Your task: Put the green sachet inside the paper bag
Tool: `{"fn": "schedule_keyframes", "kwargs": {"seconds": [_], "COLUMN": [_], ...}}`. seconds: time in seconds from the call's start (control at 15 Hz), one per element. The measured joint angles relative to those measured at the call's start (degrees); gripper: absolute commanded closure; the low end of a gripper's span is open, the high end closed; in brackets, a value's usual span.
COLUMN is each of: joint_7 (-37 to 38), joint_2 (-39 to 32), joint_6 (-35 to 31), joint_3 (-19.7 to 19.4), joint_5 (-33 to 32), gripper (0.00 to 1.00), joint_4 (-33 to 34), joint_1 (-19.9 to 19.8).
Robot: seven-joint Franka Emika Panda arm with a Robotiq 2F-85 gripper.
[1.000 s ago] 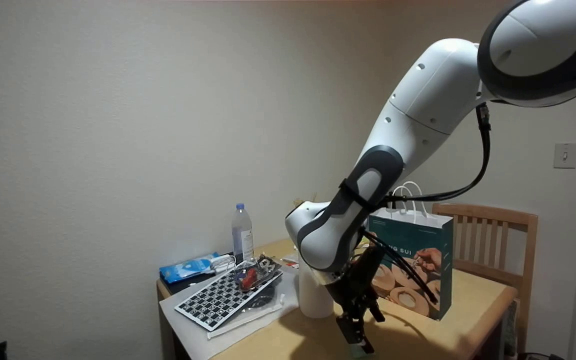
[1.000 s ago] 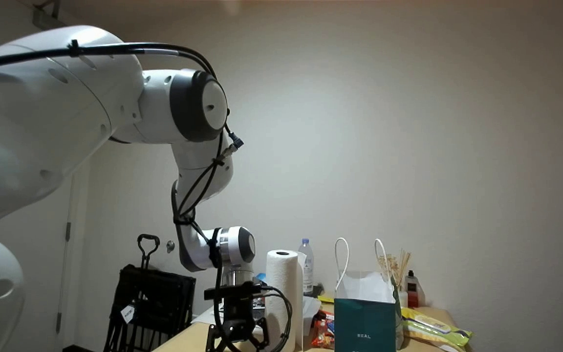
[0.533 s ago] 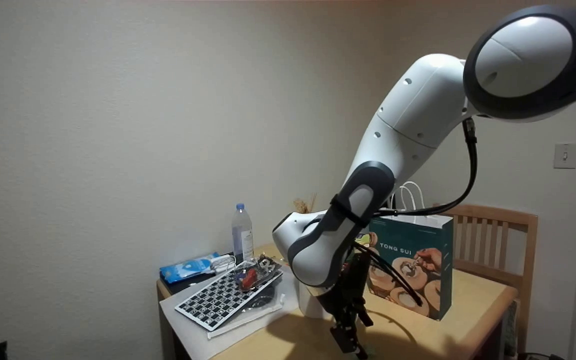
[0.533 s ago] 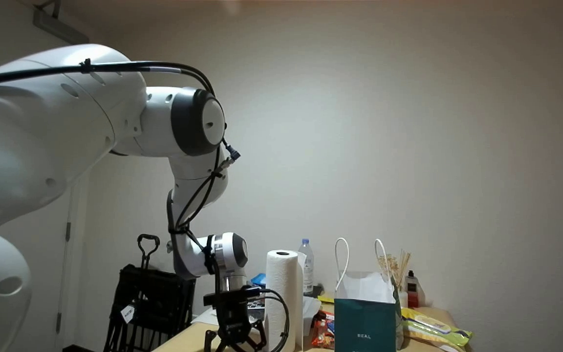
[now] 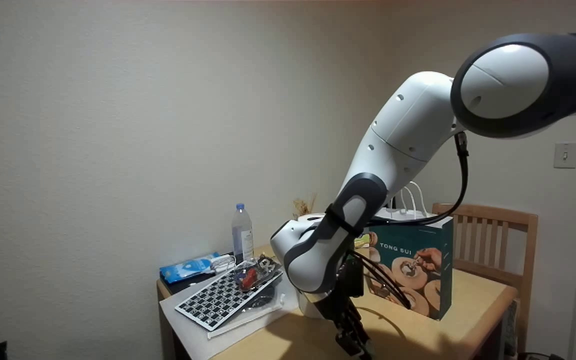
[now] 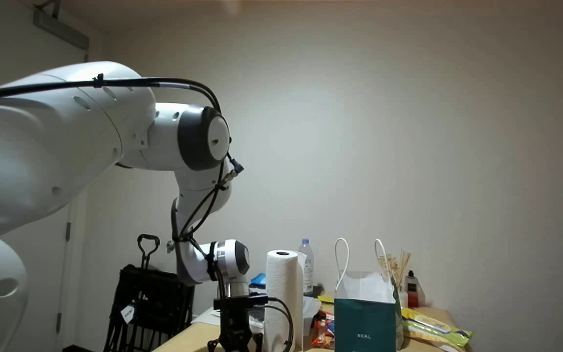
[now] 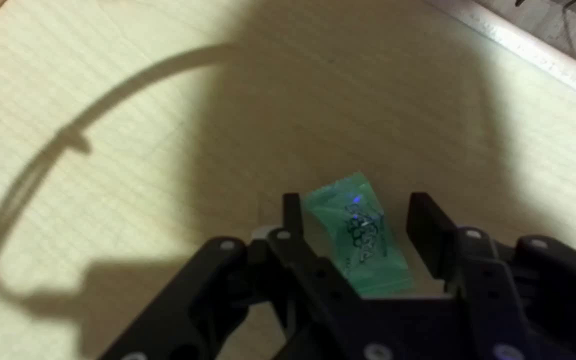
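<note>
My end effector (image 7: pixel 354 212) hangs low over the worktop (image 7: pixel 138 195), its two fingers (image 7: pixel 427 230) spread apart. In the wrist view the green sachet (image 7: pixel 363 237) lies on the worktop between them, print facing up. One fingertip (image 7: pixel 292 207) is just beside a corner of the sachet; the view is soft there, so I can't tell whether they touch. In an exterior view the paper bag (image 5: pixel 410 270) stands upright on the worktop, well apart from my fingers, and a paper towel roll (image 5: pixel 308 306) stands there too.
</note>
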State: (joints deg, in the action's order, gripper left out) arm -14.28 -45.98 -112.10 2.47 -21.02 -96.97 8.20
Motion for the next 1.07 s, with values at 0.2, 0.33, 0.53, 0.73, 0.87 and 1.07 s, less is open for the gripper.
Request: {"fn": "schedule_keyframes", "kwargs": {"seconds": [0.2,0.33,0.53,0.73,0.87,1.07], "joint_7": [-2.63,-3.14,-0.07,6.98,12.33,19.51], "joint_2": [-0.41,-0.56,0.09,3.81,8.54,17.43], "joint_6": [1.47,2.77,5.28,5.53,5.5,5.51], "joint_3": [0.68,0.87,0.35,-0.48,-1.2,-2.39], "joint_5": [0.37,0.67,1.1,1.23,1.28,1.38], "gripper": [0.93,0.95,0.94,0.94,0.94,0.94], "joint_4": [1.05,1.72,2.3,0.13,-3.51,-10.1], "joint_1": [-0.74,-1.26,-1.35,-1.3,-1.29,-1.3]}}
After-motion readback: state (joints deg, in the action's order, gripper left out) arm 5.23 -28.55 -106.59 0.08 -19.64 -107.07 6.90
